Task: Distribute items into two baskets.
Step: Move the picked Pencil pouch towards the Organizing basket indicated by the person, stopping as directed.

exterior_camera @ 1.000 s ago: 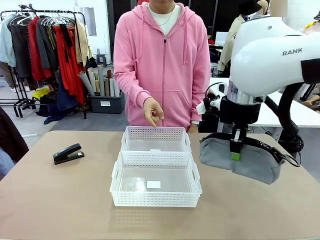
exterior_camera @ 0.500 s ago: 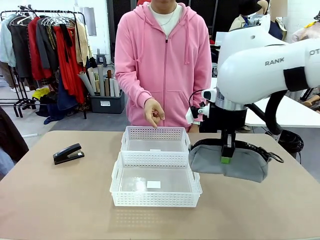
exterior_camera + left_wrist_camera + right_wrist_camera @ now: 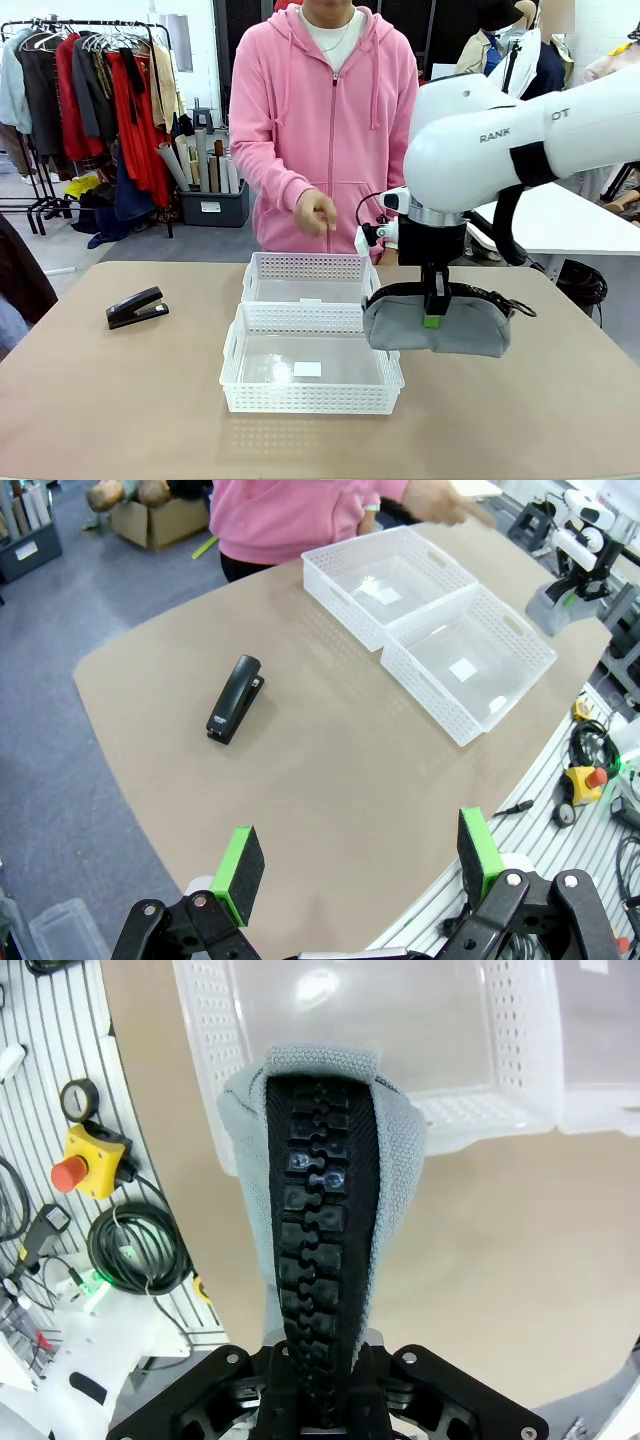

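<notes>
- Green-padded right gripper (image 3: 432,318): fingers pinch the black zipper strip of the grey soft fabric pouch (image 3: 470,332).
- Pouch hangs clear of the tan table (image 3: 120,400), its left end over the right rim of the near white lattice plastic basket (image 3: 310,398).
- Far twin basket (image 3: 310,266) touches it behind.
- Left gripper (image 3: 360,855): fingers spread wide, nothing between.
- Small black desk stapler (image 3: 136,307) lies on the table, well left of the baskets.
- Person's hand (image 3: 316,212) raised above the far basket.
</notes>
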{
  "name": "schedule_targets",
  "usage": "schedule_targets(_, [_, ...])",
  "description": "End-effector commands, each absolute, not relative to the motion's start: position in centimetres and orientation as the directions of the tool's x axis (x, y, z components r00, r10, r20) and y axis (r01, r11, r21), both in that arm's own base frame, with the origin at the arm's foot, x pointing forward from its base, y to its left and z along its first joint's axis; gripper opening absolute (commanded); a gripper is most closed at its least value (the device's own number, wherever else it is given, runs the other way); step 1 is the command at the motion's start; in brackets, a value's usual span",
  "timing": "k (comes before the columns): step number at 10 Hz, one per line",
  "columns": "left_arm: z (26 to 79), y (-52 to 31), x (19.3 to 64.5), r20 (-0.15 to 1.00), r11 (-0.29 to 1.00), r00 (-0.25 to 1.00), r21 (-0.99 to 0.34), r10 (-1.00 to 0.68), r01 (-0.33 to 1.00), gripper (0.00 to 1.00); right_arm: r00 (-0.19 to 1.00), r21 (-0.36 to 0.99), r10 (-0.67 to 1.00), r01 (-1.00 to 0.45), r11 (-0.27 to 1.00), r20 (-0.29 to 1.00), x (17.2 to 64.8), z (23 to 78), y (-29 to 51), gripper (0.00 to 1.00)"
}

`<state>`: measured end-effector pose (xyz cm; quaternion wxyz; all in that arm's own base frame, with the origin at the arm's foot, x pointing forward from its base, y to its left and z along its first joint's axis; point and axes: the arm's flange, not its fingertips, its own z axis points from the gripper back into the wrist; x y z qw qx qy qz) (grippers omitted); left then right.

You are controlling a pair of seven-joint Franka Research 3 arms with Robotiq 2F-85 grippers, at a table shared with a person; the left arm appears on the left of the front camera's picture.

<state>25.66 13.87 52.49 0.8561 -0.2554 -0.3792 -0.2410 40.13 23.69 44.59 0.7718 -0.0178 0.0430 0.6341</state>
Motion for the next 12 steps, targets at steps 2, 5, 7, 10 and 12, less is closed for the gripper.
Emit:
schedule_targets(2, [52.6, 13.8, 25.7, 0.777, 0.750, 0.591, -0.256, -0.217, 0.610, 1.00, 0.155, 0.001, 0.981, -0.988, 0.156, -0.113, 41.9, 44.0, 26.0, 0.00])
schedule_targets(5, [52.6, 13.8, 25.7, 0.777, 0.750, 0.591, -0.256, -0.217, 0.610, 1.00, 0.294, -0.068, 0.956, -0.954, 0.292, -0.022, 37.1, 45.8, 20.6, 0.00])
schedule_targets(7, [52.6, 13.8, 25.7, 0.777, 0.750, 0.591, -0.256, -0.217, 0.610, 1.00, 0.319, -0.087, 0.947, -0.945, 0.314, -0.046, 32.5, 47.6, 16.4, 0.00])
schedule_targets(10, [52.6, 13.8, 25.7, 0.777, 0.750, 0.591, -0.256, -0.217, 0.610, 1.00, 0.338, -0.088, 0.939, -0.939, 0.332, -0.059, 31.1, 48.8, 13.7, 0.00])
schedule_targets(12, [52.6, 13.8, 25.7, 0.777, 0.750, 0.591, -0.256, -0.217, 0.610, 1.00, 0.334, -0.074, 0.939, -0.942, 0.328, -0.086, 32.3, 49.0, 13.2, 0.00])
